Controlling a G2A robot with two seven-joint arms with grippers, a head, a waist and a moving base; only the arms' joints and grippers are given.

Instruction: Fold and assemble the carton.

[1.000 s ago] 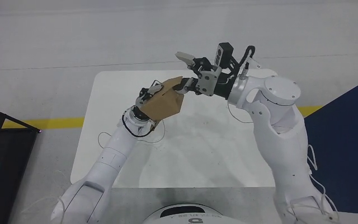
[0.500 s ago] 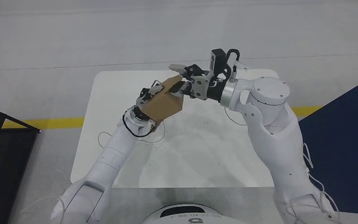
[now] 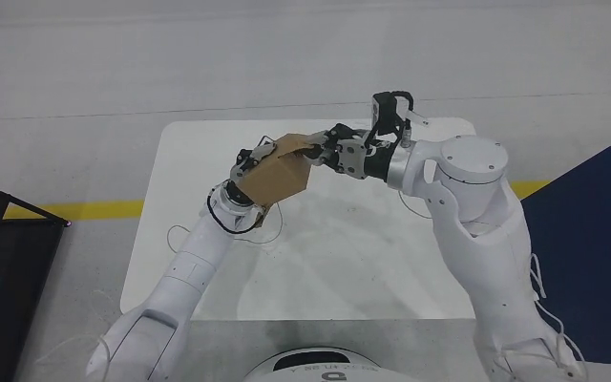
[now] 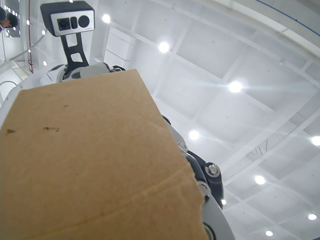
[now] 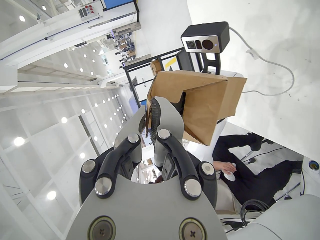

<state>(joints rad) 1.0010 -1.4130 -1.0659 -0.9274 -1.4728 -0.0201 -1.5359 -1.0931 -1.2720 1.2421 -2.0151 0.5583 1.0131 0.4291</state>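
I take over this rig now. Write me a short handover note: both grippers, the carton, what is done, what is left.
Left gripper: shut on the carton, held over the table.
Right gripper: fingers shut on the carton's edge at its open end.
Done: body opened out.
Left to do: fold the flaps in and close that end.

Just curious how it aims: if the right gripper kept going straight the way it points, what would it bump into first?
The carton. The right gripper points straight at it and seems to pinch its near flap edge, so nothing lies between. Beyond, the left gripper holds the carton's far side.
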